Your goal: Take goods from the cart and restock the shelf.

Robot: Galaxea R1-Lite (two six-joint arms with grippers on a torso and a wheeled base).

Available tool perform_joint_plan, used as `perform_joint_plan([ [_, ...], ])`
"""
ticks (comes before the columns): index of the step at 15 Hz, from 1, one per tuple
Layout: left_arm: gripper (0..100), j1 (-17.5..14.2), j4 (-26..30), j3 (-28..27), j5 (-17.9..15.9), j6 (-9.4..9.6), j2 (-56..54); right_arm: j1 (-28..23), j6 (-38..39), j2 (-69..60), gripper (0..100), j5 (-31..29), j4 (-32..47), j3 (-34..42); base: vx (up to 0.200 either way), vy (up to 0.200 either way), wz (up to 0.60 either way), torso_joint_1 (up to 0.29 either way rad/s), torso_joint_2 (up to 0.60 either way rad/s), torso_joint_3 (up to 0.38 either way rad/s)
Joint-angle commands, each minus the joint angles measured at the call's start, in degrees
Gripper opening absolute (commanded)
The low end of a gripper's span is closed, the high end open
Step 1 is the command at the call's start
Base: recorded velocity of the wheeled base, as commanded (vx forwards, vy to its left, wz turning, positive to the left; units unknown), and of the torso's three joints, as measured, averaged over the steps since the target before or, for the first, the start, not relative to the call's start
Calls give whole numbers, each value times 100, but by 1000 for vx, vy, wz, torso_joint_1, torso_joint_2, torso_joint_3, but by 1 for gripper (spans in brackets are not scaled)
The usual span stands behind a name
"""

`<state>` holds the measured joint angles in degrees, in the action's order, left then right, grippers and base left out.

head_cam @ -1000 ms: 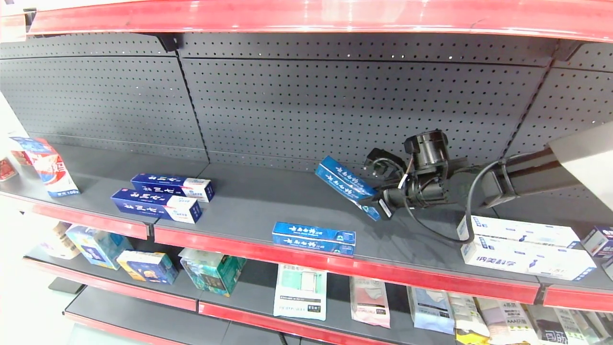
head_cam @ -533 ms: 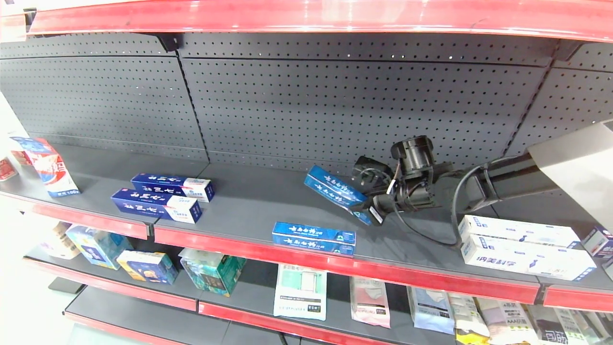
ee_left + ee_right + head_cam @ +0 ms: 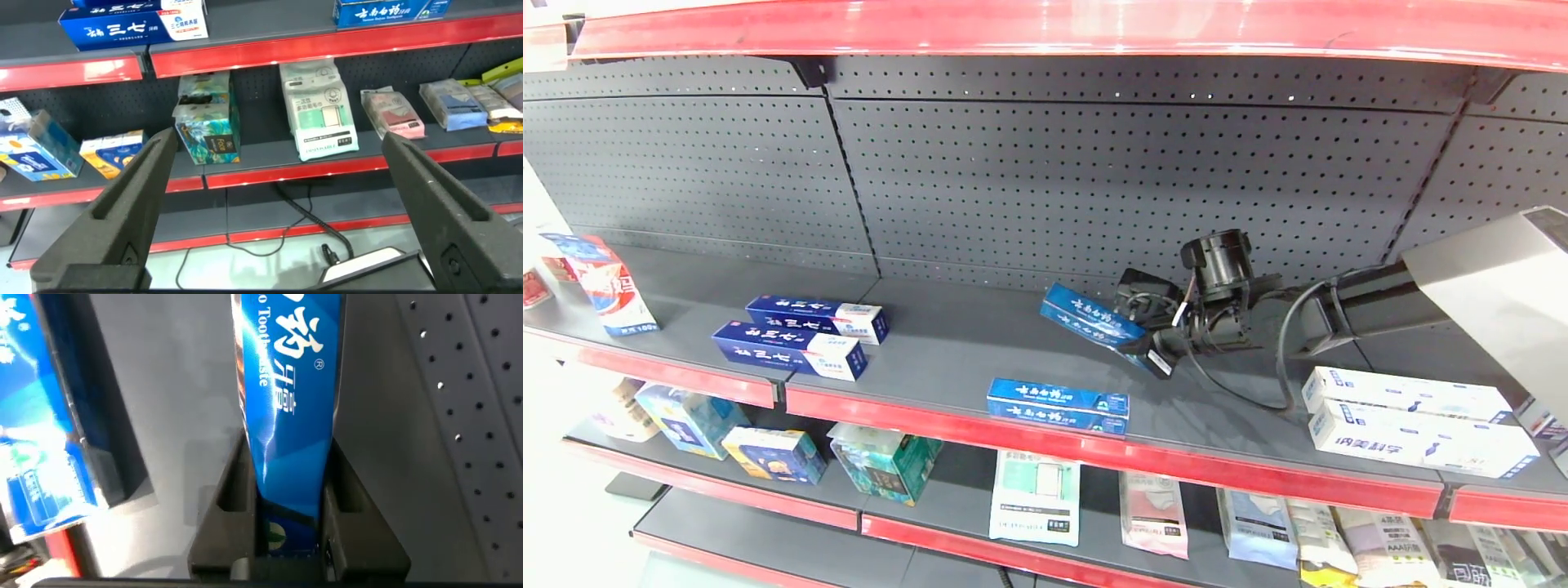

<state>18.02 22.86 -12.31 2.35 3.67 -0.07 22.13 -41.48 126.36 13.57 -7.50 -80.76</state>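
Since a second ago the right arm has carried its load towards the robot's left along the shelf [image 3: 964,343], and the camera has not shifted. The right jaws are closed on one end of a blue toothpaste box [image 3: 1094,320], which has travelled with them and now lies at a shallower tilt than before. The rest of the box juts out beyond the jaws, slanting away from them towards the pegboard back panel [image 3: 1094,180]. We cannot tell whether it touches the shelf.

The right wrist view shows the grip itself: the box [image 3: 286,416] is pinched between the two jaws by its narrow sides. A second blue toothpaste box [image 3: 49,416] lies flat off to one side of the jaws. The head view places that box [image 3: 1058,406] at the shelf's front lip, nearer the robot than the jaws and apart from them.

The left wrist view shows the left jaws spread wide with nothing between them. Beyond them stand a teal carton [image 3: 208,118] and a white-and-green pouch [image 3: 321,110] on a lower shelf [image 3: 270,167].
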Motion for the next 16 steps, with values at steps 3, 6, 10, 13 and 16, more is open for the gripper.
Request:
perform_joint_plan([
  [3, 100, 0, -1, 1, 2, 2, 7, 55, -123, 82, 0, -21, 433, -238, 0, 0, 0, 0, 0, 0],
  [6, 100, 0, -1, 1, 2, 2, 7, 64, -141, 214, 0, -21, 468, -440, 0, 0, 0, 0, 0, 0],
  [10, 100, -9, -1, 1, -7, 2, 7, 55, -448, 372, 0, -21, 618, -563, 0, 0, 0, 0, 0, 0],
  [13, 100, 0, -1, 1, -16, 2, 7, 55, -562, 416, 0, -21, 917, -880, 0, 0, 0, 0, 0, 0],
  [16, 100, 0, -1, 1, -51, 2, 7, 55, -589, 487, 0, -21, 1189, -1179, 0, 0, 0, 0, 0, 0],
])
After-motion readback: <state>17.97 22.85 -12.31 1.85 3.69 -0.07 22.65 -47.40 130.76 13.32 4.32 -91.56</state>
